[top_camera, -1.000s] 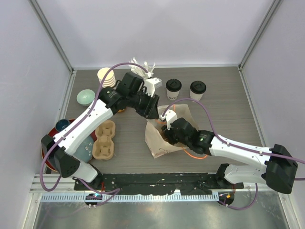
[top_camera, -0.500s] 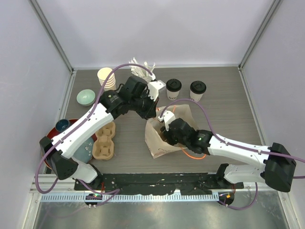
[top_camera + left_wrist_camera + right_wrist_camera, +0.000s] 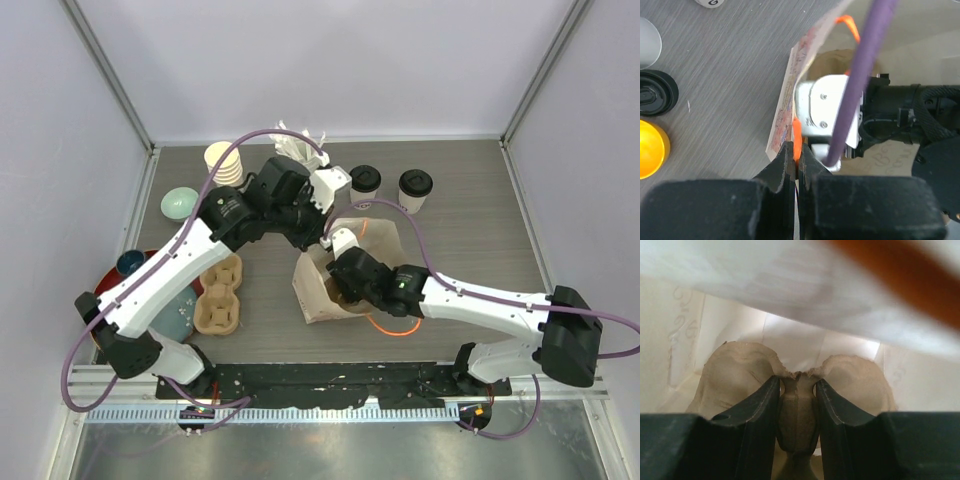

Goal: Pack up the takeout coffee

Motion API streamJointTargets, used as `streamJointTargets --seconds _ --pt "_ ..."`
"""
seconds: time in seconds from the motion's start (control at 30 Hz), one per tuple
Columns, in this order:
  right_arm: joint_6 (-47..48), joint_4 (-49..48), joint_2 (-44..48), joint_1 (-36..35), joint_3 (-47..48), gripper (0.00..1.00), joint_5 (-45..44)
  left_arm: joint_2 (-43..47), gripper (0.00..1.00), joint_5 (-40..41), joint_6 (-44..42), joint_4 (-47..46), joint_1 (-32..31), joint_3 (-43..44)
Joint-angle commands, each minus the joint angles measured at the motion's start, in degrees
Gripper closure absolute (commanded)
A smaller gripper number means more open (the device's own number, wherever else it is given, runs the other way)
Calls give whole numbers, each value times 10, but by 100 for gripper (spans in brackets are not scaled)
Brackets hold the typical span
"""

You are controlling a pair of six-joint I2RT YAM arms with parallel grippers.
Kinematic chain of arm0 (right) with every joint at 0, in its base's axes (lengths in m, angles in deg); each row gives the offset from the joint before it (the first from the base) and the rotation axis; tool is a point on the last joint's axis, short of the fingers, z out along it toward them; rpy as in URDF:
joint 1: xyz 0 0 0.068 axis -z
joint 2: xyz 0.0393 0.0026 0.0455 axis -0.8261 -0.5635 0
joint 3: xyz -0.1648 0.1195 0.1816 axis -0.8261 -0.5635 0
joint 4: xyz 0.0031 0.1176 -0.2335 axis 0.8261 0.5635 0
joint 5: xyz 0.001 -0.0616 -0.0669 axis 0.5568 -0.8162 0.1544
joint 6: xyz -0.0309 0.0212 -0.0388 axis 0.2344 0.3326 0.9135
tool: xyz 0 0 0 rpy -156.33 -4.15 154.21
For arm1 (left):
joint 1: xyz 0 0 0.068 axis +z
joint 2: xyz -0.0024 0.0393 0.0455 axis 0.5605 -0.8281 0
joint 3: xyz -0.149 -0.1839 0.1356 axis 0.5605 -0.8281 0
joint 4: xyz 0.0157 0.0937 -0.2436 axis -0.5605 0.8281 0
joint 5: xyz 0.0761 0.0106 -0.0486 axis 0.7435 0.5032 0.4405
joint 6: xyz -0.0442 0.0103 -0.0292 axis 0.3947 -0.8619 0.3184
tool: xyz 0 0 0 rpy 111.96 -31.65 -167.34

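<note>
The table (image 3: 480, 240) looked matt grey wood-grain, the bag (image 3: 312, 290) creased brown paper, the cup carrier (image 3: 797, 405) rough moulded pulp, and the coffee cups (image 3: 364, 198) (image 3: 413, 203) white paper under smooth black plastic lids (image 3: 365, 177).

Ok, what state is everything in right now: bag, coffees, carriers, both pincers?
Paper bag: mouth open, on the table.
Left pincer: shut on the bag's orange handle.
Right pincer: inside the bag, shut on a pulp cup carrier.
Takeout coffees: lidded, upright, outside the bag.
Spare carrier: empty, on the table.
</note>
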Motion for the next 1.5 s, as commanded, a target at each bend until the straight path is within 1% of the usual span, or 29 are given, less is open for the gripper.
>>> streamJointTargets --seconds 0.0,0.1,0.23,0.33,0.43,0.5,0.53,0.57,0.67,0.7,0.8,0.93,0.97,1.07,1.13,1.2,1.27,1.33,1.37,1.43,1.47 --pt "-71 54 -20 -3 21 72 -21 52 100 -19 -51 9 -5 41" --pt "-98 49 -42 -2 17 72 -9 70 100 -22 -81 18 -5 30" --pt "-125 35 -60 -1 28 72 54 92 100 -3 -138 20 -18 -32" --pt "-143 35 -71 -1 47 72 46 97 100 17 -156 25 -40 -64" --pt "-142 37 -79 1 64 72 26 95 100 22 -163 31 -60 -68" --pt "-137 38 -84 1 88 72 34 90 100 38 -163 30 -69 -66" --pt "-138 43 -89 2 98 72 39 89 100 58 -163 29 -70 -57" --pt "-138 58 -95 2 118 72 51 85 100 65 -164 25 -70 -51" --pt "-144 99 -121 6 145 71 78 77 100 136 -167 11 -72 -25" --pt "-146 99 -122 9 144 70 111 76 100 148 -172 9 -74 -19" --pt "-167 55 -107 31 123 70 170 69 100 184 -189 3 -84 -8" --pt "-202 -30 -58 60 103 68 204 65 100 203 -202 -1 -95 -3" --pt "-212 -37 -50 64 103 68 206 65 100 204 -203 -1 -97 -3" --pt "-223 -41 -47 73 104 69 205 63 100 217 -212 -7 -105 -1" --pt "-239 -48 -65 73 99 69 214 58 100 228 -220 -11 -109 6" --pt "-256 -47 -74 72 95 69 204 48 100 233 -226 -12 -112 17" --pt "-270 -66 -64 69 72 67 166 46 100 235 -233 -17 -112 30" --pt "-282 -79 -39 63 57 67 142 47 100 225 -243 -18 -112 29" --pt "-282 -75 -34 57 59 68 102 48 100 225 -254 -19 -113 24" --pt "-270 -47 -28 32 80 68 65 53 100 230 -265 -20 -119 0" --pt "-268 -39 -29 28 88 68 57 55 100 246 -279 -21 -123 -10"
